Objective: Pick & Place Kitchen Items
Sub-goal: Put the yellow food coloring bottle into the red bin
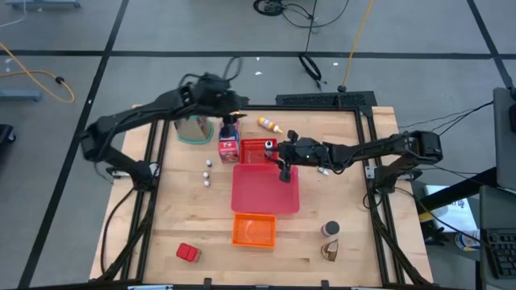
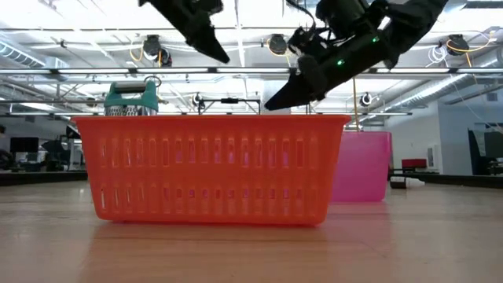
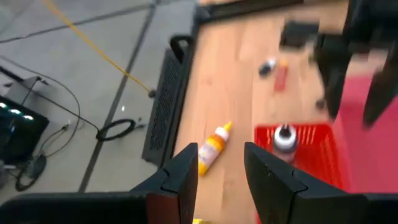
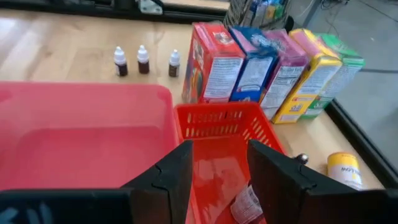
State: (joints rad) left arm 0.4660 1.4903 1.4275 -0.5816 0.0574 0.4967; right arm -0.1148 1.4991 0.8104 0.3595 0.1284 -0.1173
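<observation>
The right gripper [image 1: 284, 167] is held with fingers open over the small red basket [image 4: 219, 134] at frame centre; food boxes [image 4: 267, 65] are lined just beside it. The left gripper [image 3: 219, 163], fingers parted, is poised high above the food boxes.

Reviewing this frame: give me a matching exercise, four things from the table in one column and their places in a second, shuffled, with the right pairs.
Things:
1. yellow squeeze bottle
2. three small dropper bottles
3. red block
4. right end effector

Places:
A. standing in a row on bare wood, beside the pink tray
B. lying on its side near the table's far edge
C. open, above the small red basket
D. alone near the table's front edge, left of the orange basket

Pairs: 1-B, 2-A, 3-D, 4-C
</observation>
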